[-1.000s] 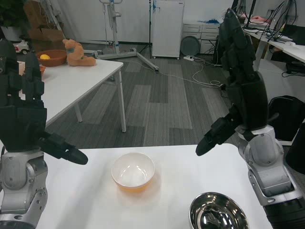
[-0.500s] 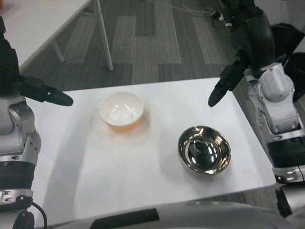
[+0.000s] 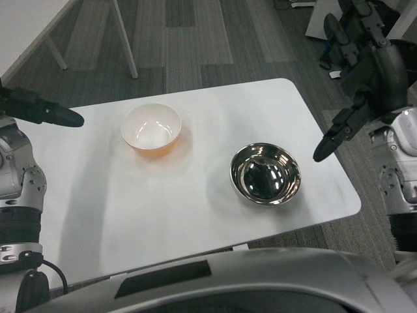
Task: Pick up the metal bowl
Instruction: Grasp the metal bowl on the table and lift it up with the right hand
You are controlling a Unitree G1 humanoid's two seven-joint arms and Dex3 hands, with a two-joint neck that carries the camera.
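Observation:
The shiny metal bowl (image 3: 266,173) stands upright on the white table (image 3: 163,208), toward its right side. My right hand (image 3: 361,72) is raised beyond the table's right edge, above and to the right of the bowl, fingers spread, holding nothing; its thumb points down toward the table edge. One finger of my left hand (image 3: 40,112) shows at the far left edge, stretched over the table's left corner, empty.
An orange bowl with a white inside (image 3: 151,129) sits on the table left of the metal bowl, a hand's width away. Another white table's legs (image 3: 124,39) stand on the grey floor behind.
The camera has dipped further toward the table, so both bowls show higher in the picture. My right hand has drawn out to the right, past the table's edge.

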